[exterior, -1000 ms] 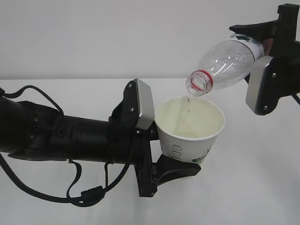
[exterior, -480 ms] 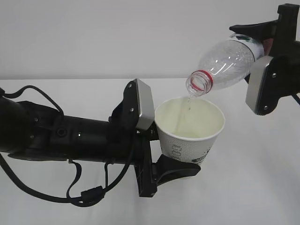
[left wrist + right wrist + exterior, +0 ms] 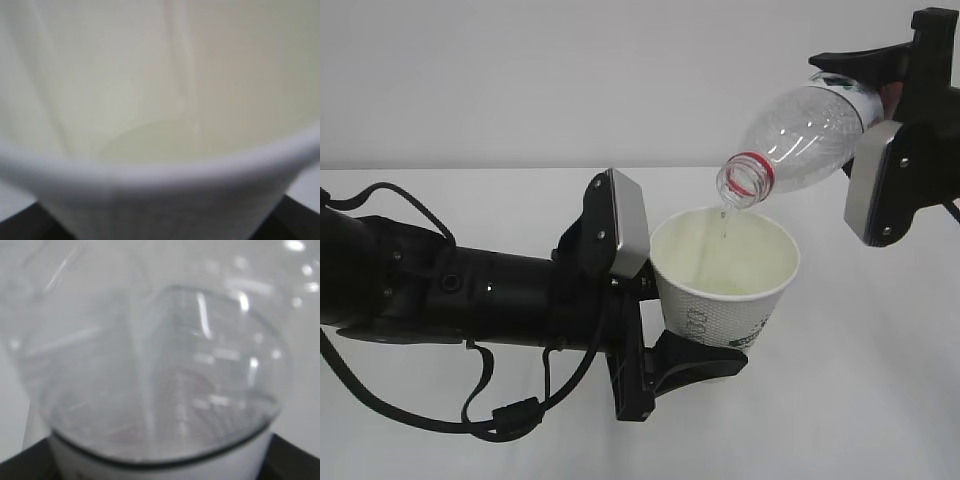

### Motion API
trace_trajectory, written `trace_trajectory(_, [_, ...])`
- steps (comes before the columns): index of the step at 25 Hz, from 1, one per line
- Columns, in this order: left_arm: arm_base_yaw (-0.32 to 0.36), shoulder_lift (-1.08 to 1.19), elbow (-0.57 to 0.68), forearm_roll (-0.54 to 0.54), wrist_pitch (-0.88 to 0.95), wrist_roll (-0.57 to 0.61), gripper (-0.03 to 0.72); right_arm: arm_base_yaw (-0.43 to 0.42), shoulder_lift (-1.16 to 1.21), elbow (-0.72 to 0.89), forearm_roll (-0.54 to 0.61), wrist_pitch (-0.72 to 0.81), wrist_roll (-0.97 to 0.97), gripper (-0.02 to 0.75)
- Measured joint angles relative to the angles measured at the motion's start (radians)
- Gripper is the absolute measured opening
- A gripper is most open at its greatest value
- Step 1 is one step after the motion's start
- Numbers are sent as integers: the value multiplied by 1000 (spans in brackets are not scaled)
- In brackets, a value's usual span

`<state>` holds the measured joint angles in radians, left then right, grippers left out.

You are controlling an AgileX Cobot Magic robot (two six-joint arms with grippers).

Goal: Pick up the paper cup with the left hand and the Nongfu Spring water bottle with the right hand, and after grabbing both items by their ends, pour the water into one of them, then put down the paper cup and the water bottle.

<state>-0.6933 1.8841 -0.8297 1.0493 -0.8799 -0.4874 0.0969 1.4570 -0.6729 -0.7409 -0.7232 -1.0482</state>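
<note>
Left end effector grips the paper cup; right end effector holds the tilted Nongfu Spring water bottle above.

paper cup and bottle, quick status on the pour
Left gripper shut on paper cup, held upright. Right gripper shut on water bottle, tipped neck-down over the cup, last drips falling. Nothing in the way.

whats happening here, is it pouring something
Yes. The right gripper holds the Nongfu Spring water bottle by its base, tipped so its open mouth points down over the paper cup. The left gripper holds the cup upright just below. Only a thin trickle of water falls from the mouth, and the bottle looks nearly empty. The left wrist view shows a little liquid pooled at the cup's bottom.
</note>
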Motion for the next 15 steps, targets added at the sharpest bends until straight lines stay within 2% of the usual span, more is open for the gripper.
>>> trace_trajectory(15, [0, 0, 0, 0, 0, 0, 535, 0, 0, 0, 2, 0, 0, 477])
